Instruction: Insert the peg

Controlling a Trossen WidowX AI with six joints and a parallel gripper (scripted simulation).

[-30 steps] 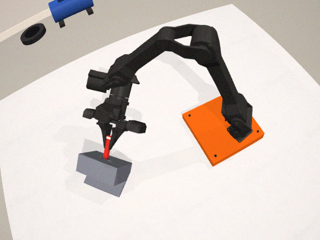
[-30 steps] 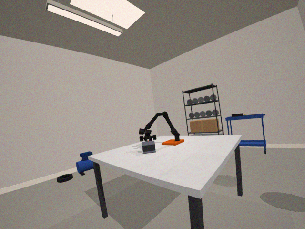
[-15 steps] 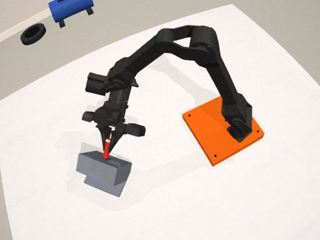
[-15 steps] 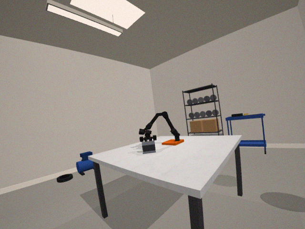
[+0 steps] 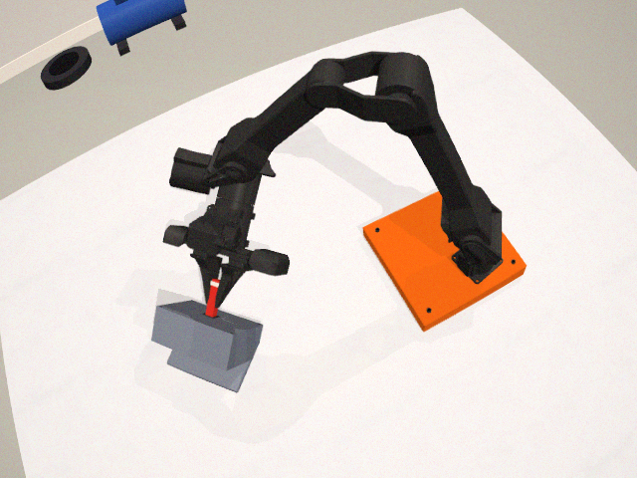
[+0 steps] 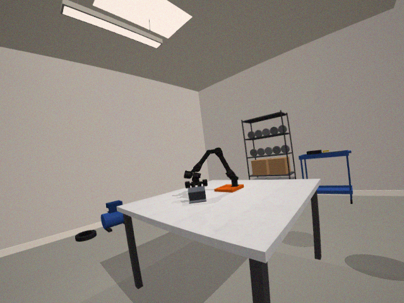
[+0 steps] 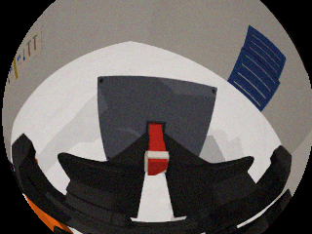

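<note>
A red peg [image 5: 211,303] [image 7: 156,137] with a white band near its top stands with its lower end in the hole of the grey sloped panel [image 5: 192,337] [image 7: 124,102]. In the wrist view the hole's dark square rim shows around the peg's far end. How deep the peg's bottom sits is hidden inside the panel block. My gripper [image 5: 213,303] [image 7: 155,136] is shut on the peg, with the fingertips close to the panel face. In the exterior view the panel block [image 6: 197,194] hides the peg and fingertips.
The orange base plate [image 5: 406,272] [image 6: 223,188] carries the arm's base, to the right of the panel in the top view. The white table [image 5: 359,411] [image 6: 244,215] bears both. A blue tank [image 5: 141,20] and a black ring [image 5: 66,68] are beyond the table's edge.
</note>
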